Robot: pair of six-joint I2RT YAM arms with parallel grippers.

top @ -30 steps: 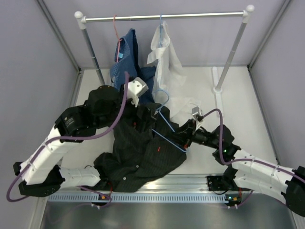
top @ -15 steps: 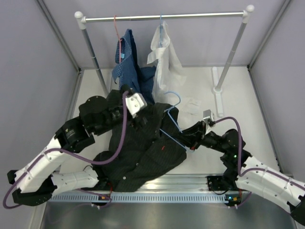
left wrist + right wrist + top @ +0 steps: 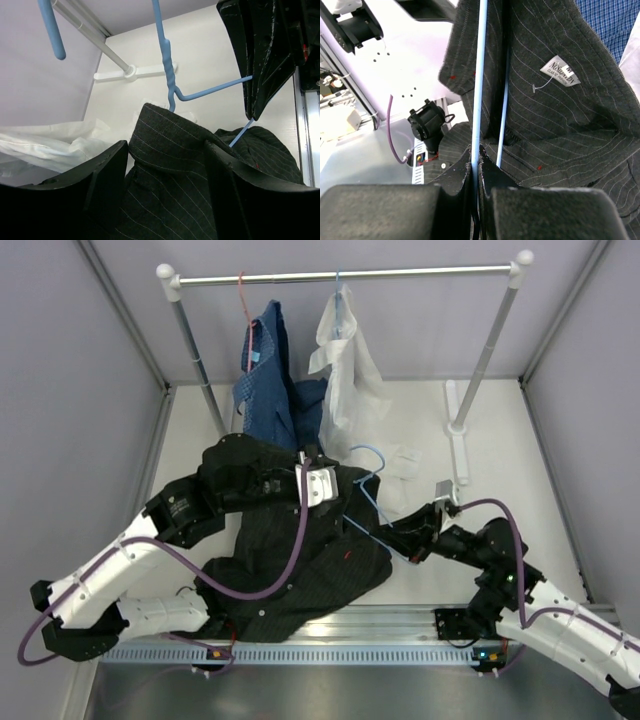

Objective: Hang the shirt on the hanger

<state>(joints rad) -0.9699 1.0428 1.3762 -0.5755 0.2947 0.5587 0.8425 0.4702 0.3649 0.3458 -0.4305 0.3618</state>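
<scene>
1. Left end effector (image 3: 166, 150), jaws partly open, straddles the collar (image 3: 172, 131) of the black shirt (image 3: 165, 210).
2. Right end effector (image 3: 476, 156) clamps the light-blue hanger (image 3: 480, 70), whose wire runs straight away across the shirt's inner face.
3. The hanger's neck rises just beyond the collar; the shirt's body lies on the table (image 3: 500, 450).

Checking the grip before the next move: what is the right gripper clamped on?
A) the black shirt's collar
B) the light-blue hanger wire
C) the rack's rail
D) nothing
B: the right wrist view shows the right gripper shut on the hanger wire, with the shirt behind it.
</scene>
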